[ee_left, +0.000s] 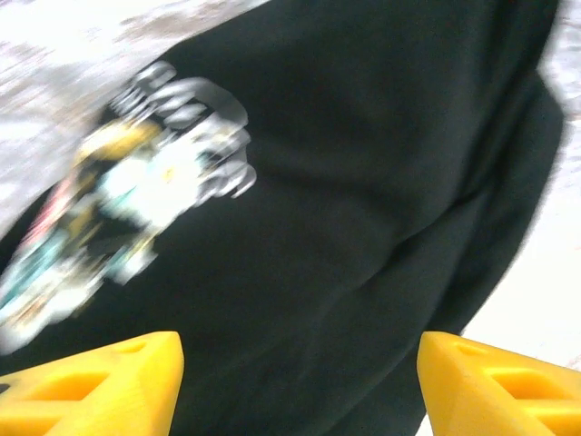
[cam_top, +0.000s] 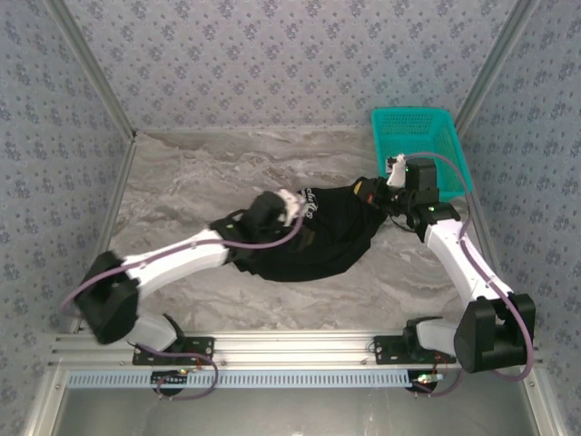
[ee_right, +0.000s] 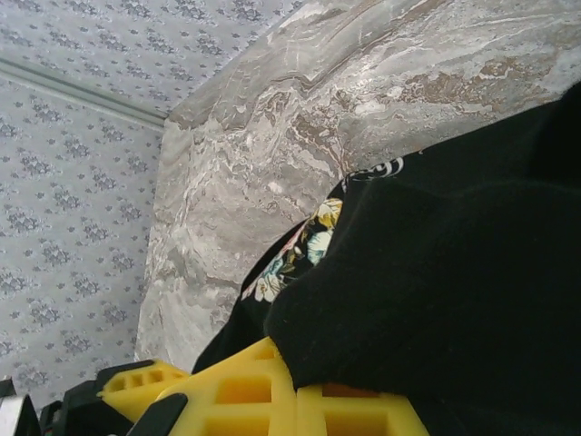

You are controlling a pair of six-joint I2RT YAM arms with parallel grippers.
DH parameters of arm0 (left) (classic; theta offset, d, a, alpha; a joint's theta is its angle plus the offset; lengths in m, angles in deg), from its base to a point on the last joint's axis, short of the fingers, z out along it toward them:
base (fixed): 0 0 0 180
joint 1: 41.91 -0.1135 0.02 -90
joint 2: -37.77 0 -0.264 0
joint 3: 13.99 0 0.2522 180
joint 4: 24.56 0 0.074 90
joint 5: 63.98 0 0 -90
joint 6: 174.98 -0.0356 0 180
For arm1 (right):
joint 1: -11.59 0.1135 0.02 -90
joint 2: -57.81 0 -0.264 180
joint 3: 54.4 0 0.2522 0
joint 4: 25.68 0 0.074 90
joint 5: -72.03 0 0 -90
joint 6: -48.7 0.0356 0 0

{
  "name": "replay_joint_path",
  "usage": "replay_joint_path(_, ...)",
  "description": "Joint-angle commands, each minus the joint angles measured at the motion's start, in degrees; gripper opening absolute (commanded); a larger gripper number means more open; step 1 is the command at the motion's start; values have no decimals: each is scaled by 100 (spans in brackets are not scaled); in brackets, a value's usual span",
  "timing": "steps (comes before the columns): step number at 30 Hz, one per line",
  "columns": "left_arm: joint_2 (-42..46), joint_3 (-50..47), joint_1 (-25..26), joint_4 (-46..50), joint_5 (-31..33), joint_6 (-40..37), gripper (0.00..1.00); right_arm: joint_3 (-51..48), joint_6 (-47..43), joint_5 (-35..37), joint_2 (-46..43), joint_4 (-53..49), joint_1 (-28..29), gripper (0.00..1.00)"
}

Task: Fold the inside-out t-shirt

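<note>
The inside-out t-shirt [cam_top: 313, 243] lies bunched in the middle of the marble table, black with a floral print [ee_left: 118, 213] and white lettering showing at its far edge. My left gripper [cam_top: 290, 209] hovers over the shirt's middle. Its yellow fingers [ee_left: 100, 381] stand wide apart, open, with black cloth [ee_left: 363, 182] below them and nothing pinched; that view is blurred. My right gripper [cam_top: 388, 193] is at the shirt's right end, shut on a fold of the black cloth [ee_right: 436, 291] that drapes over its yellow fingers [ee_right: 245, 391].
A teal mesh basket [cam_top: 413, 132] stands at the back right, just behind my right gripper. Bare marble table [cam_top: 200, 173] stretches to the left and behind the shirt. Patterned walls close in the sides and back.
</note>
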Motion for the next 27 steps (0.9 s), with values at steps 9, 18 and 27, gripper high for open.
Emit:
replay_joint_path(9,-2113,1432,393,-813,15,-529,76,46,-259,-293,47,-40,-141,0)
replay_joint_path(18,-2062,1726,-159,-953,-1363,16,0,575,-1058,621,279,-775,-138,0)
replay_joint_path(27,-562,1208,-1126,-150,-3777,2042,0,1863,-2493,3255,1141,-2102,675,36)
